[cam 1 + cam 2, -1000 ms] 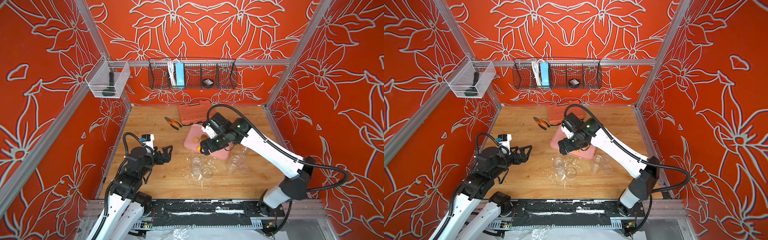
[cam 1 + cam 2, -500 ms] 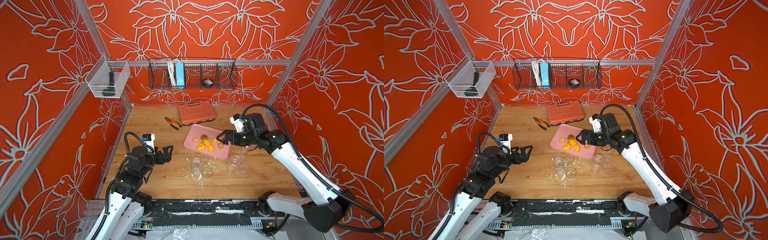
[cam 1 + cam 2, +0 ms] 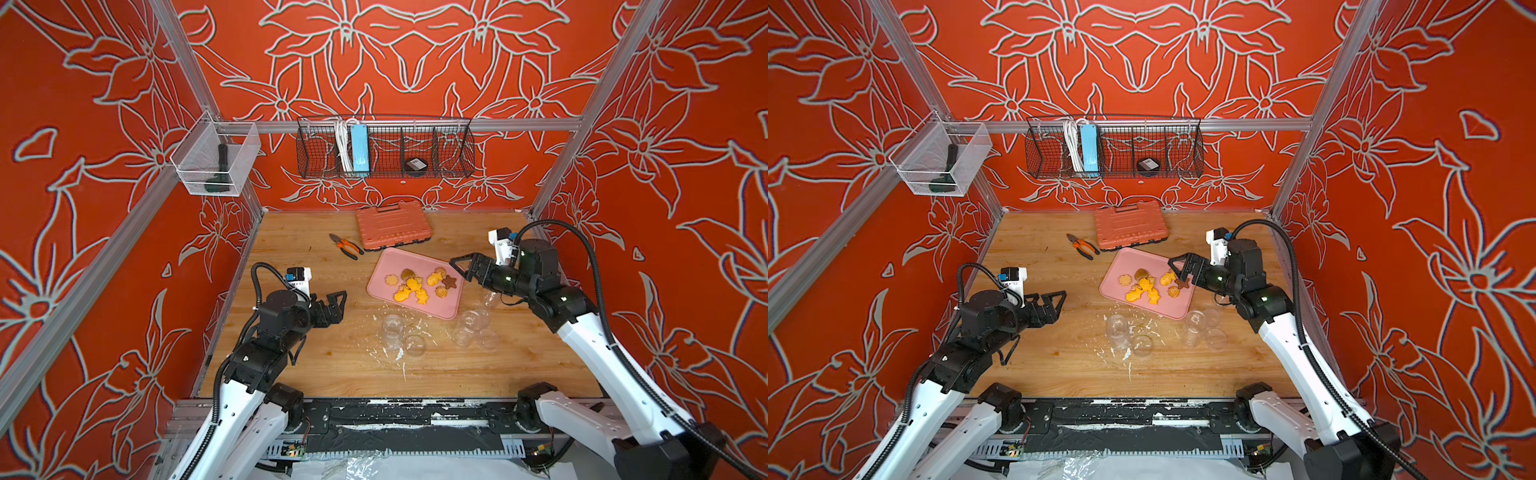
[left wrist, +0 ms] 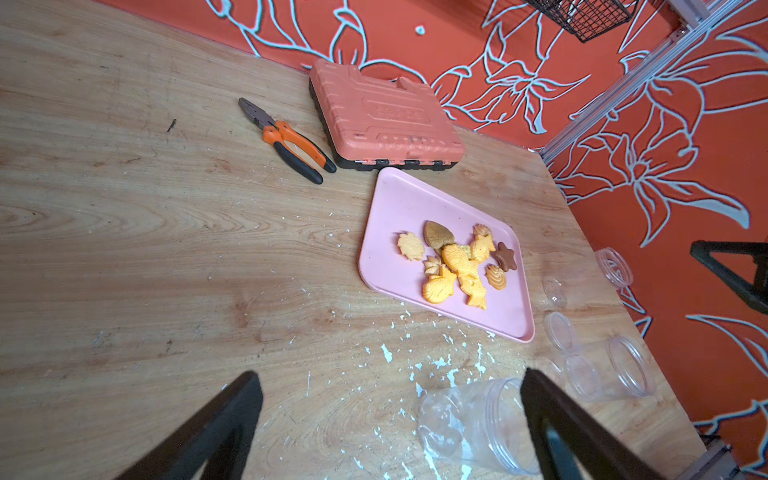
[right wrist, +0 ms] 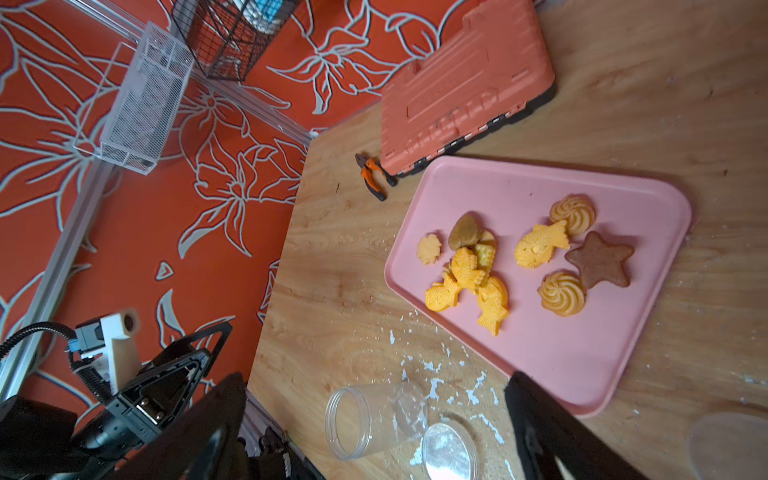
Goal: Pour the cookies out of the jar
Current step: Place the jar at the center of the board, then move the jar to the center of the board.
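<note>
The cookies [image 3: 419, 284] [image 5: 536, 249], orange-yellow with one brown star, lie in a heap on the pink tray [image 3: 415, 259] [image 4: 399, 199]. In front of the tray, clear empty jars rest on the wood. One jar [image 3: 392, 330] [image 5: 374, 419] lies on its side next to a lid [image 3: 414, 345]. Another jar [image 3: 467, 326] sits further right. My right gripper [image 3: 457, 272] [image 5: 376, 380] hangs open and empty over the tray's right edge. My left gripper [image 3: 341, 306] [image 4: 388, 378] is open and empty, left of the tray, above bare wood.
An orange tool case [image 3: 392, 226] and pliers [image 3: 347, 246] lie behind the tray. A wire basket [image 3: 384, 147] and a clear bin [image 3: 216, 160] hang on the walls. White flecks [image 3: 399, 353] litter the wood by the jars. A third jar [image 3: 490, 297] lies under my right arm.
My right arm has swung from over the tray to the right side, uncovering the cookies. Its jaws now stand wide. The left arm has not moved.
</note>
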Controlling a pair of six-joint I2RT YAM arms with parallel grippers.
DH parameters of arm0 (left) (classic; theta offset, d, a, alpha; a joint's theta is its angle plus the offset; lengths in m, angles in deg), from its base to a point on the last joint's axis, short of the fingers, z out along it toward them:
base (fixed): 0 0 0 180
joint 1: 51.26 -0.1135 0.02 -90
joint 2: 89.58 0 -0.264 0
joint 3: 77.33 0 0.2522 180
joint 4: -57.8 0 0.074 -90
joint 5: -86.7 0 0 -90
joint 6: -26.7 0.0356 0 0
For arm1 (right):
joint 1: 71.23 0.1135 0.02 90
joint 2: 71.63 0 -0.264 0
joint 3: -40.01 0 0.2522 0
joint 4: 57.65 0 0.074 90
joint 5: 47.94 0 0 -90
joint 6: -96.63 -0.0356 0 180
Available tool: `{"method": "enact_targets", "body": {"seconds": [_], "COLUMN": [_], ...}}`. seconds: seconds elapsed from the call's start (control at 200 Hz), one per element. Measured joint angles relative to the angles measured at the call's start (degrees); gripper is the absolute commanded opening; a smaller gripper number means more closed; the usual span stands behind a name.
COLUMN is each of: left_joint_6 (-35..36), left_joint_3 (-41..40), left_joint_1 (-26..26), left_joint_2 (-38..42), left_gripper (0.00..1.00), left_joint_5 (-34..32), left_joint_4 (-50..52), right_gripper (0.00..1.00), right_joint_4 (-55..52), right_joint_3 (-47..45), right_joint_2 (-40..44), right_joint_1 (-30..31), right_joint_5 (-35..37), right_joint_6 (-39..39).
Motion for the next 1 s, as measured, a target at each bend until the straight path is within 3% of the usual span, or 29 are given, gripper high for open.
{"method": "enact_targets", "body": {"seconds": [0.28,0.505,0.686,1.001], "left_joint_6": [-0.6,-1.0,-2.8,-0.3], "left_joint_3": [0.0,0.5,2.5,2.2], "left_joint_1": [0.0,0.0,0.0,0.0], "left_joint_2": [-0.6,-3.5,-7.5,-15.6], "left_gripper": [0.98,0.98,0.97,0.97], "left_joint_5": [-1.3,-4.9,-12.0,-19.7], "left_joint_4": [0.0,0.0,-3.1,-12.4], "right_gripper": [0.99,0.99,0.99,0.99], "right_joint_4": [13.4,18.9,22.6,21.5], "right_joint_3": [-15.1,-17.0,-16.9,-12.1], "right_joint_2": [12.2,13.9,12.7,6.2], "right_joint_1": [-0.2,-0.2,-0.2,-1.1], "right_joint_5": [17.3,31.6,39.6,41.9], "right_joint_6": [-2.2,-0.3,8.9,28.7]}}
